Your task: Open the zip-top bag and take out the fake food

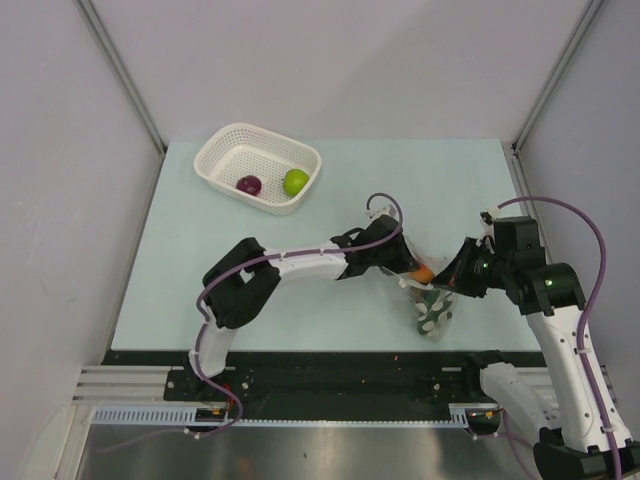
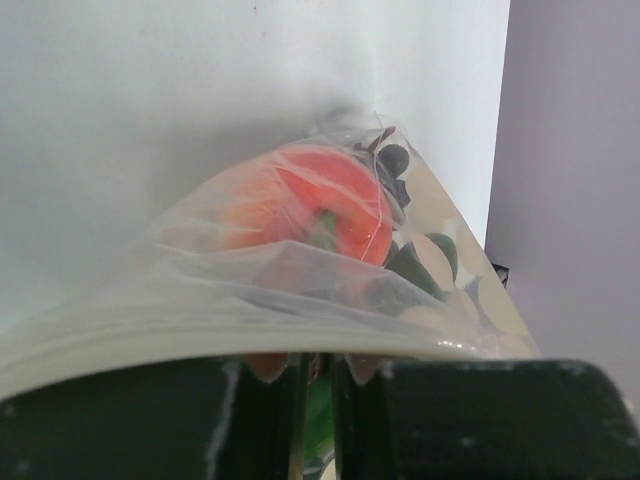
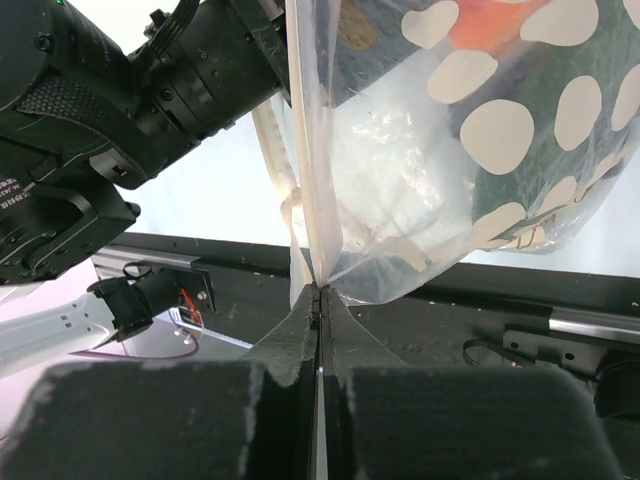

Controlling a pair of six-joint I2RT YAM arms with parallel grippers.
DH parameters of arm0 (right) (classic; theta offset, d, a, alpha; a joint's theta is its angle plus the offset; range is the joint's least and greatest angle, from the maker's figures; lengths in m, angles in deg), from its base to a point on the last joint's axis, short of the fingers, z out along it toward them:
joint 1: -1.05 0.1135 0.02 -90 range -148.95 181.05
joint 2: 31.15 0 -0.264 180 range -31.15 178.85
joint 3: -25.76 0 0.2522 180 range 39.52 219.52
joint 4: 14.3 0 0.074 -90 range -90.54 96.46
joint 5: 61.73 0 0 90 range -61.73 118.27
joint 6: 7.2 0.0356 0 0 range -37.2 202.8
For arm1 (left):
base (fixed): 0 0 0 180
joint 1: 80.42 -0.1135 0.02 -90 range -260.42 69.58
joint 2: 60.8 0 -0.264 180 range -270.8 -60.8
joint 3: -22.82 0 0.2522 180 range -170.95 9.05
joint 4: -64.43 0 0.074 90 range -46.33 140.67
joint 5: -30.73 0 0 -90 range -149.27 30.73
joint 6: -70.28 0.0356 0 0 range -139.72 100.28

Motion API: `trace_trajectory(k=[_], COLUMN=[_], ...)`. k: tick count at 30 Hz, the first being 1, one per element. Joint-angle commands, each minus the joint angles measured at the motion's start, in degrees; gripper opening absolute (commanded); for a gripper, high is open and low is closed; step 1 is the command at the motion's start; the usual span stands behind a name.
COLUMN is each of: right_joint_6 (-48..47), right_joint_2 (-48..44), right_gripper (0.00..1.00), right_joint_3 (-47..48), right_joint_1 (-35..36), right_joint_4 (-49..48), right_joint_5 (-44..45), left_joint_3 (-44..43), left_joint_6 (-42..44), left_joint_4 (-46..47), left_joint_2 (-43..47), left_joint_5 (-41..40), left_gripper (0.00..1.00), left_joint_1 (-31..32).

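at right gripper (image 3: 318, 300) tips: dotted zip-top bag (image 3: 500, 130) edge, pinched

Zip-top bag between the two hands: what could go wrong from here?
The right hand pinches only a thin edge of the zip-top bag; the slick film might slip out and drop. The orange-red fruit sits high in the bag, by the left hand, so a tug could spill it toward the near edge of the table.

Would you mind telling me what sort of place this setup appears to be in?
Probably a robotics lab test cell: plain panel walls box in a pale table, a left arm and right arm are bolted to a rail at its near edge, and the white basket holds toy fruit.
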State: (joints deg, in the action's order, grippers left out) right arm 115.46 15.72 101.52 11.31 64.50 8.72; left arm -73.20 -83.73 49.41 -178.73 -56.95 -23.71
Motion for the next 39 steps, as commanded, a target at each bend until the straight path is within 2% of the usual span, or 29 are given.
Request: trace_trajectory(k=[1,4,13,31,39], right_joint_6=[-1.0,-0.8,-0.3,-0.1,-0.1], right_joint_2=[-0.3,-0.3,-0.4,2.2,2.4], right_gripper=[0.0,0.0,0.0,0.0,0.0], right_joint_3=[3.0,2.5,2.3,2.3,-0.5], right_joint_1=[-0.1,-0.1,-0.5,-1.0,-1.0], right_joint_4=[2.1,1.3,-1.3,-5.6,-6.1], right_joint_5=[-0.5,-0.3,2.4,8.6,10.2], left_joint_3=[-1.1,-0.6,-1.3,0.7,11.8], left_joint_6=[2.8,6.1,16.3,25.7,26.6], left_joint_4=[0.2,-0.8,-4.9,-11.1,-1.6], left_joint_2=[-0.6,1.6,8.2,22.7,34.9], left_joint_5=[0.2,1.4,3.6,12.2,16.0], left_gripper=[0.11,0.06,0.0,0.0,0.0], left_joint_1=[-1.3,-1.4,-1.4,-1.3,-2.5])
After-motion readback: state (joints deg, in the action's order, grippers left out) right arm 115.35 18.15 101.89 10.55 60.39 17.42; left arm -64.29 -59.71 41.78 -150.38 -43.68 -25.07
